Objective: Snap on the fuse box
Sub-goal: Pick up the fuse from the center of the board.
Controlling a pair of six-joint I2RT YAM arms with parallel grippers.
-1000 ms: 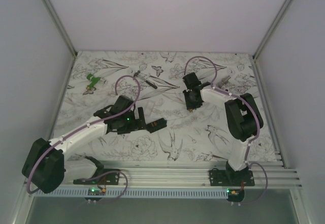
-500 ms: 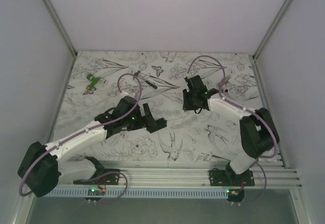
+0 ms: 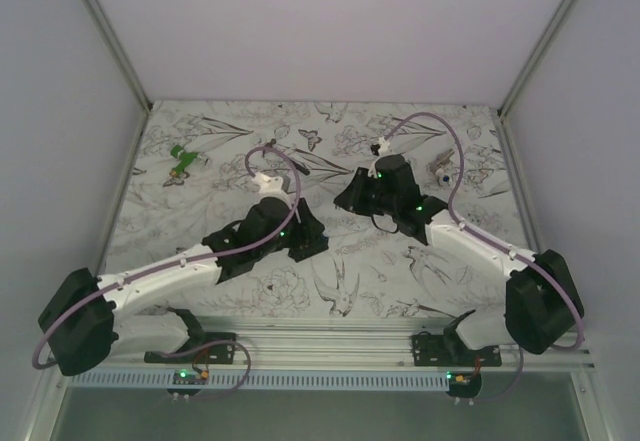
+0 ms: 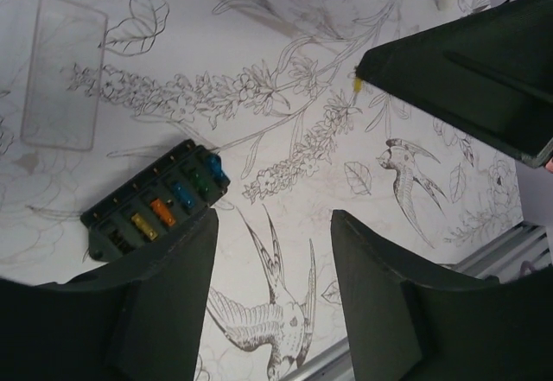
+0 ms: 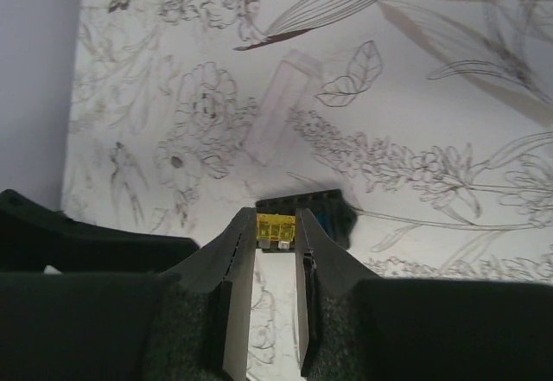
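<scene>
The fuse box is a small black block with yellow, orange, blue and green fuses in its slots. It lies flat on the patterned table, just below my left gripper. That gripper is open with only table between its fingers, and its left finger overlaps the box's near edge. My right gripper is shut on a small yellow fuse, held in the air to the right of the fuse box. From above, the left gripper covers the box and the right gripper hovers close by.
A clear rectangular lid lies flat on the table beyond the box, also visible as the lid in the right wrist view. A green piece sits at the far left. A small blue-tipped item rests at the far right.
Both arms have stretched toward the table's centre. The left gripper moved right over the fuse box and its jaws narrowed. The right gripper rose and swung left with the yellow fuse toward the box.
</scene>
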